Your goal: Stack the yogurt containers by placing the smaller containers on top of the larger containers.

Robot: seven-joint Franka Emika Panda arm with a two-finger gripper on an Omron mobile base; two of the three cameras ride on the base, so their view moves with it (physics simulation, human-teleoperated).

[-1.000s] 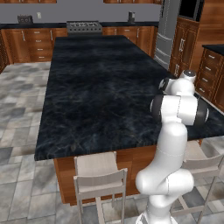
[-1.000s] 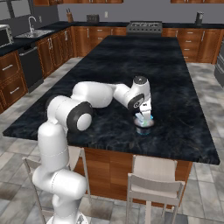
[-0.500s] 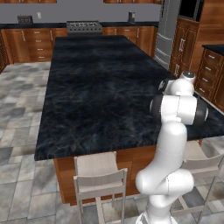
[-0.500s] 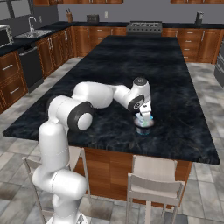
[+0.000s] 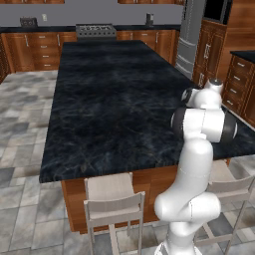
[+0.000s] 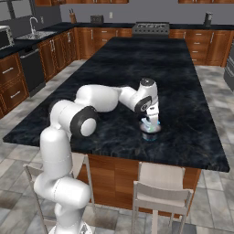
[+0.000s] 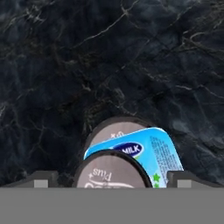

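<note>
On the black marble island (image 6: 183, 91), near its front edge, the yogurt containers (image 6: 150, 130) stand piled together. In the hand view, a squarish tub with a light-blue and white top (image 7: 153, 151) rests on a round grey-lidded tub (image 7: 114, 128). A second round lid (image 7: 113, 173) shows closest to the camera, overlapping the blue tub. My gripper (image 6: 150, 119) hangs just above the pile. It is open, its fingertips (image 7: 42, 179) standing wide on either side of the tubs and holding nothing (image 7: 111, 179).
Two stools (image 6: 162, 192) stand under the island's front edge. Beyond the pile lies the bare stretch of the countertop (image 5: 114, 99). Wooden cabinets, a stove (image 6: 150, 28) and a sink (image 6: 34, 34) line the far walls.
The fingers have spread apart from around the tubs. The arm has risen slightly, and the pile has stayed in place.
</note>
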